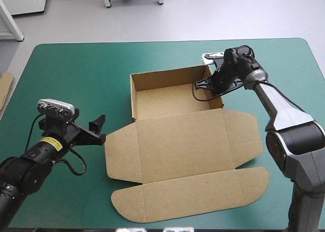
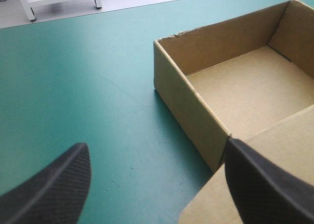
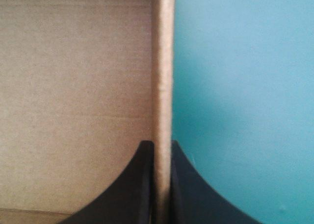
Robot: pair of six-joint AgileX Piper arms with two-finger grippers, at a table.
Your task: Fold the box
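The brown box point(image 1: 175, 102) stands as an open tray in the middle of the table, its lid point(image 1: 188, 151) lying flat toward the near edge. My right gripper point(image 1: 207, 83) is at the tray's right wall, and in the right wrist view its gripper point(image 3: 161, 185) is shut on that wall's top edge point(image 3: 163, 62), one finger inside and one outside. My left gripper point(image 1: 99, 130) waits open just left of the lid's left flap. In the left wrist view the tray point(image 2: 235, 87) lies ahead of the open gripper point(image 2: 157, 185), nothing between the fingers.
An edge of more brown board point(image 1: 4, 87) shows at the table's left edge. Bare teal-green cover point(image 1: 76, 69) stretches left of the tray and along the far side.
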